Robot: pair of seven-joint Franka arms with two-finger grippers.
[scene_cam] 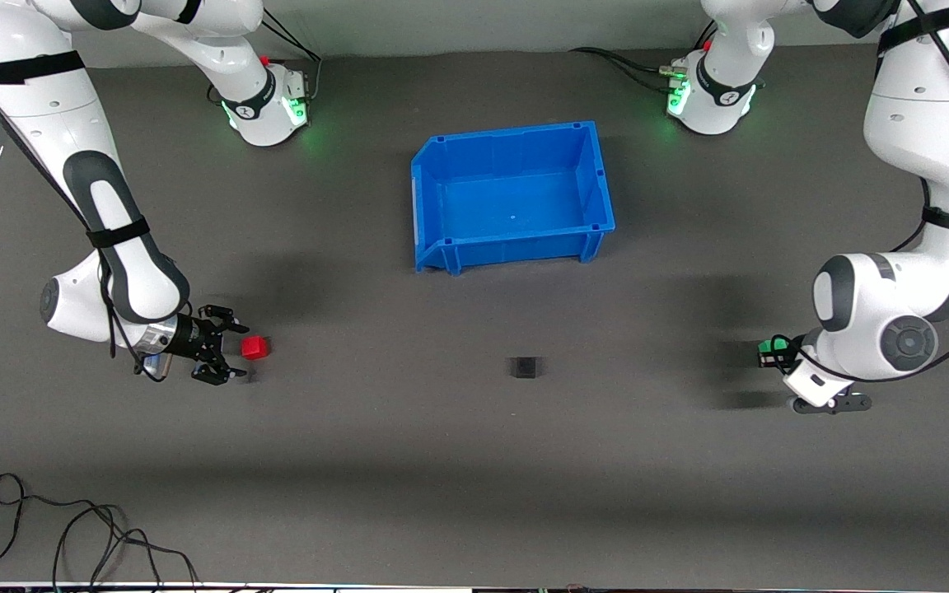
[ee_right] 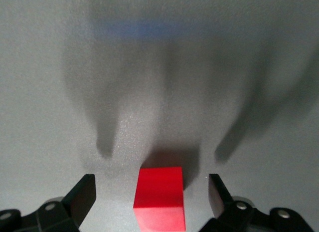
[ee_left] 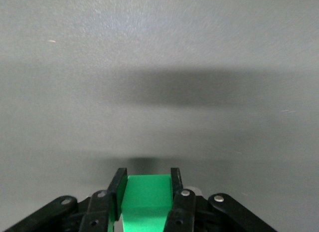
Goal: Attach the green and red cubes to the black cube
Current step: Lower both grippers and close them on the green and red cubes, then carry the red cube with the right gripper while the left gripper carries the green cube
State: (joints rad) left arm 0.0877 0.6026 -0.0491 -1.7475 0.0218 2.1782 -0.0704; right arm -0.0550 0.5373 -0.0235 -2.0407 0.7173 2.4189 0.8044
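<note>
**Green cube gripped, red cube between spread fingers, black cube alone on the mat**

The black cube (scene_cam: 524, 366) sits on the grey mat (scene_cam: 409, 461), nearer to the front camera than the blue bin (scene_cam: 598, 177). Nothing touches it, and the mat around it is bare on every side.

Toward the right arm's end of the table from the black cube, well apart from it, lies the red cube (scene_cam: 254, 347). The right gripper (scene_cam: 227, 352) is low at the mat there, its fingers (ee_right: 82, 194) spread wide with the red cube (ee_right: 160, 197) between them and a gap on either side; neither finger touches it. Only open mat lies between the red cube and the black cube.

Toward the left arm's end of the table from the black cube, also well apart, the left gripper (scene_cam: 769, 352) is clamped on the green cube (scene_cam: 779, 344). In the left wrist view its fingers (ee_left: 118, 189) press against both sides of the green cube (ee_left: 145, 202). Whether that cube rests on the mat or is held just off it cannot be told. The stretch between it and the black cube holds only shadow.

The blue bin is empty and stands clear of all three cubes. A loose black cable (scene_cam: 71, 527) lies on the mat at the right arm's end, nearer to the front camera than the black cube and far from it.
</note>
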